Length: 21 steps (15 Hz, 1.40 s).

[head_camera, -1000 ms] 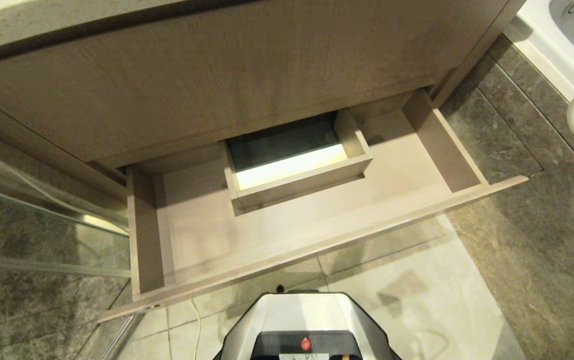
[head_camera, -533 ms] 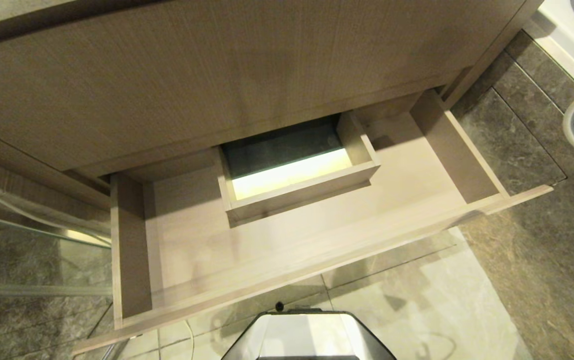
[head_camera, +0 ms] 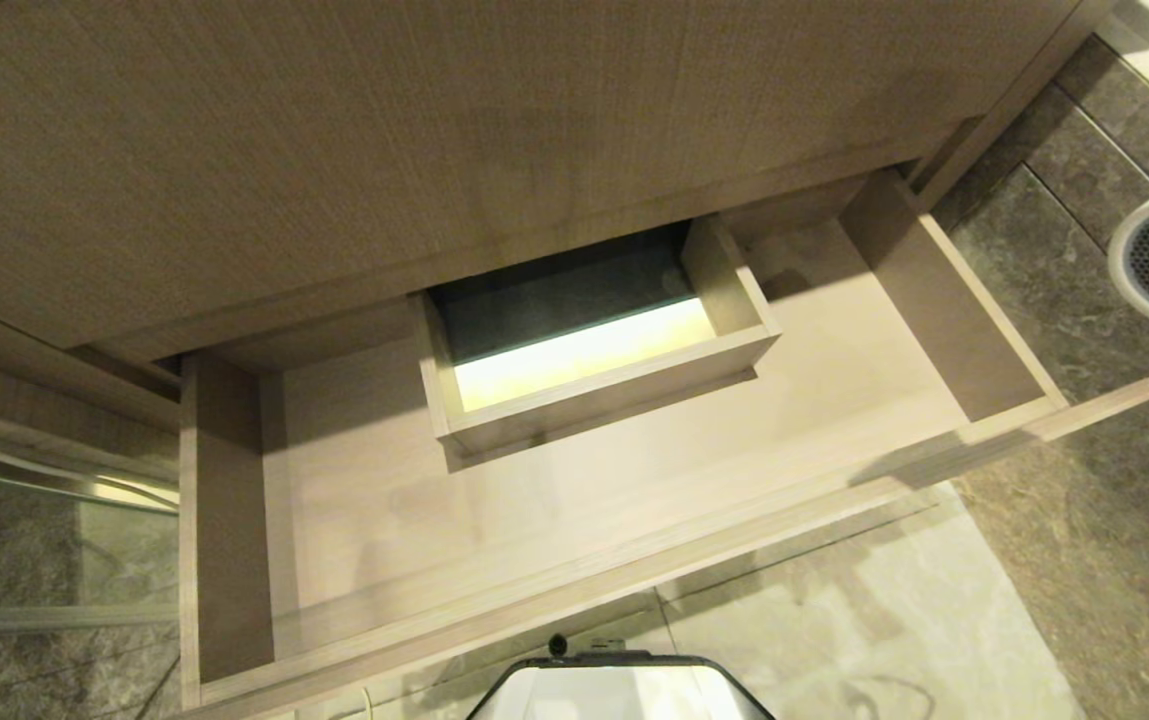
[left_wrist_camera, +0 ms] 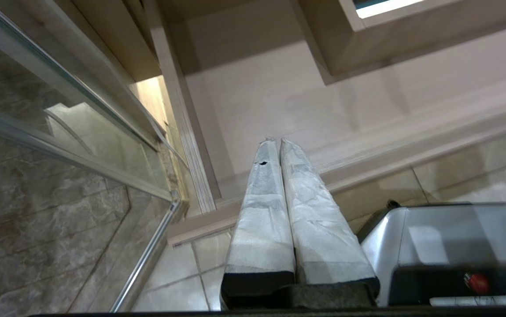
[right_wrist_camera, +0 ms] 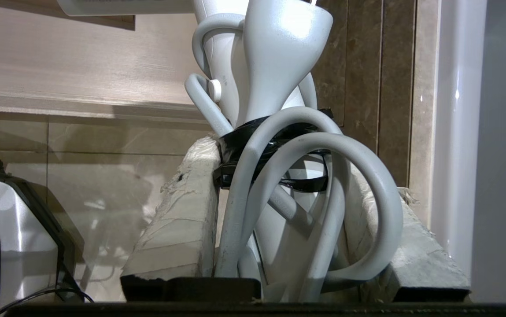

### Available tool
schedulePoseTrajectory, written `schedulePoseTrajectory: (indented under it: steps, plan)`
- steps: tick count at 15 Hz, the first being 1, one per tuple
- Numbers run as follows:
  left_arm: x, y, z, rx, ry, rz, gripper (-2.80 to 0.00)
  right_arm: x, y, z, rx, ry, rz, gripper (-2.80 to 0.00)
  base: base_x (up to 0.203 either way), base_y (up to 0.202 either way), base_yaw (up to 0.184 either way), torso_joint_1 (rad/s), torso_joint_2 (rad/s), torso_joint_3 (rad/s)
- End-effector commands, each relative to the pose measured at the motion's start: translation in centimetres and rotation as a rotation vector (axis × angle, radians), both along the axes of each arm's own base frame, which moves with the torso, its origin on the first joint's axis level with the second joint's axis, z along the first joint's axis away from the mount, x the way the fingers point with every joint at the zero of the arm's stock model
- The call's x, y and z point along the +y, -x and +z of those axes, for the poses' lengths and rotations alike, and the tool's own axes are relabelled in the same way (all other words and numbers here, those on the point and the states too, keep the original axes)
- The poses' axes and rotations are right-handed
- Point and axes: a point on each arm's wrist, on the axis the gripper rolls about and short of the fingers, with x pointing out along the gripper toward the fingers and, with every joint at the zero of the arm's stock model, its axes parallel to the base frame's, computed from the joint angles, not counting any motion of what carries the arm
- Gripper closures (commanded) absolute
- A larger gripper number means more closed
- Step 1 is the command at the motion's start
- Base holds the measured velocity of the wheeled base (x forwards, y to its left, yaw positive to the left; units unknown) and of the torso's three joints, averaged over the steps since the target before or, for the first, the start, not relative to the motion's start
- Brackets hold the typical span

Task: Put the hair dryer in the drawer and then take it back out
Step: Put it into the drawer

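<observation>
The white plastic hair dryer (right_wrist_camera: 275, 61) with its round grey grille is seen at the right edge of the head view, well apart from the wide pale beige wood-grain drawer (head_camera: 554, 520), which is pulled open and holds nothing yet. The right tool (right_wrist_camera: 288, 193) is clenched on the handle and bundled grey cord (right_wrist_camera: 358, 176). The left tool (left_wrist_camera: 279, 145) is pressed closed, parked by the drawer front. A snag is judged likely: looped cord could be caught on the drawer wall during lowering.

The left gripper (left_wrist_camera: 275, 141), jaws pressed together, hangs by the drawer (left_wrist_camera: 279, 101) front.
</observation>
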Motion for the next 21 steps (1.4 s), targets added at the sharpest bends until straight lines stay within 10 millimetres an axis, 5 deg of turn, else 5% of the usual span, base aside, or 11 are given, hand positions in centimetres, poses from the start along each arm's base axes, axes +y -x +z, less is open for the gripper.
schedulePoseTrajectory:
  steps: [1, 6, 15, 21]
  plan:
    - [0.0, 0.0, 0.0, -0.001, 0.0, 0.001, 0.0, -0.1, -0.4, -0.1, 0.016, -0.002, 0.002, 0.0, 0.0, 0.0, 0.0, -0.017, 0.35, 0.358]
    - [0.0, 0.0, 0.0, -0.001, 0.0, 0.001, 0.0, -0.9, -2.7, -0.4, 0.09, -0.032, 0.002, 0.0, 0.0, 0.0, 0.0, -0.067, 0.35, 0.286]
    - [0.0, 0.0, 0.0, -0.002, 0.0, 0.001, 0.0, -6.7, -18.0, -1.9, 0.413, -0.265, 0.043, 0.0, 0.0, 0.0, 0.0, -0.007, 0.21, 0.145]
    - [0.0, 0.0, 0.0, -0.001, 0.0, -0.001, 0.0, -9.3, -27.8, -3.2, 0.34, -0.304, 0.176, 0.0, 0.0, 0.0, 0.0, 0.013, 0.01, 0.044]
